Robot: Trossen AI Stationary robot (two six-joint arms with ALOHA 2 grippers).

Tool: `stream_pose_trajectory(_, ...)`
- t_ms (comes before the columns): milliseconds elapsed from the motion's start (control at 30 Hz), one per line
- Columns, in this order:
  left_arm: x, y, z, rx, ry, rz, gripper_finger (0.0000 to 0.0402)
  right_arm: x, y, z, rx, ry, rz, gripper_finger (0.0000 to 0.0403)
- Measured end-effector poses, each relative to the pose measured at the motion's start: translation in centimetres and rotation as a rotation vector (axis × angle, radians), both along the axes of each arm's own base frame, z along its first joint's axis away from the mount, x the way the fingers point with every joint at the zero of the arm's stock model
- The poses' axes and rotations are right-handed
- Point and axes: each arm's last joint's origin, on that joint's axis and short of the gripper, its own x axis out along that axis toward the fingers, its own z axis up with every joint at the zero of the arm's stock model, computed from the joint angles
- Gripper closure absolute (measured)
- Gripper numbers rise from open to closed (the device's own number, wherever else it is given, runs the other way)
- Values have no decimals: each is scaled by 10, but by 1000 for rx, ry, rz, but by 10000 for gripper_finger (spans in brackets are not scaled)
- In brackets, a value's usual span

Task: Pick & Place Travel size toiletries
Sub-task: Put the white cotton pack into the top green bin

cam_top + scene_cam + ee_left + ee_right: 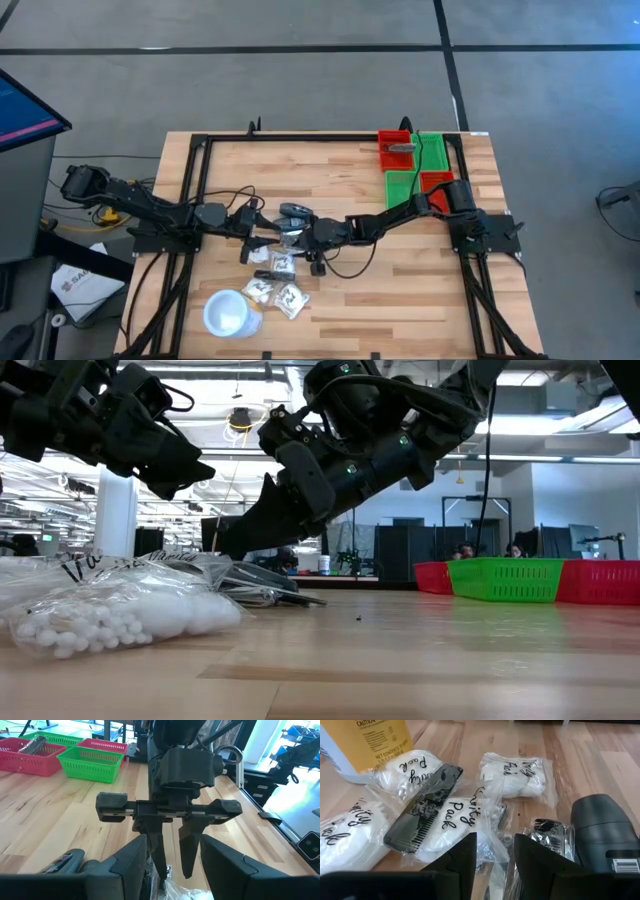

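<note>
The toiletries lie in a heap (pixel 280 262) left of the table's middle. They are clear sachets with white contents (pixel 120 615), one sachet holding a black comb (pixel 422 810), and dark grey oblong items (pixel 602 832). My right gripper (pixel 495 865) reaches in from the right and slants down at the heap's far part (pixel 298 238). It is open by a narrow gap, with a crinkled clear sachet (pixel 496 851) under its tips. My left gripper (pixel 175 851) hangs open just left of it (pixel 255 225), above the table. My right gripper comes at the heap at a slant from above, its fingertips (pixel 161 862) standing at the clear plastic of a sachet. I cannot tell whether they touch it.
A white round cup (pixel 232 312) stands near the heap by the near edge. Red (pixel 397 152) and green (pixel 405 186) baskets sit at the far right corner; one red basket holds a dark item. A yellow-labelled container (pixel 375 737) shows beyond the sachets. Bare wood lies between heap and baskets.
</note>
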Motion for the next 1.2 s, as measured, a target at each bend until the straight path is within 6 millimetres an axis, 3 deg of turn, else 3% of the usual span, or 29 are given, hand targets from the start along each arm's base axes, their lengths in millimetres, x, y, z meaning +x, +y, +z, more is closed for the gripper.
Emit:
stream_pose_trajectory(500, 0, 0, 0, 0, 0, -1, 224, 0, 2, -1, 16, 3, -5, 280)
stream_pose_trajectory(767, 0, 0, 0, -4, 0, 1, 224, 9, -5, -31, 46, 57, -23, 280)
stream_pose_trajectory(900, 0, 0, 0, -4, 1, 1, 224, 20, -4, -29, 52, 53, -20, 283)
stream_pose_trajectory(1067, 0, 0, 0, -4, 1, 1, 224, 21, -4, -29, 45, 75, -16, 312)
stream_pose_trajectory(1200, 0, 0, 0, 1, 1, -1, 224, 21, -7, -28, 49, 72, -19, 368)
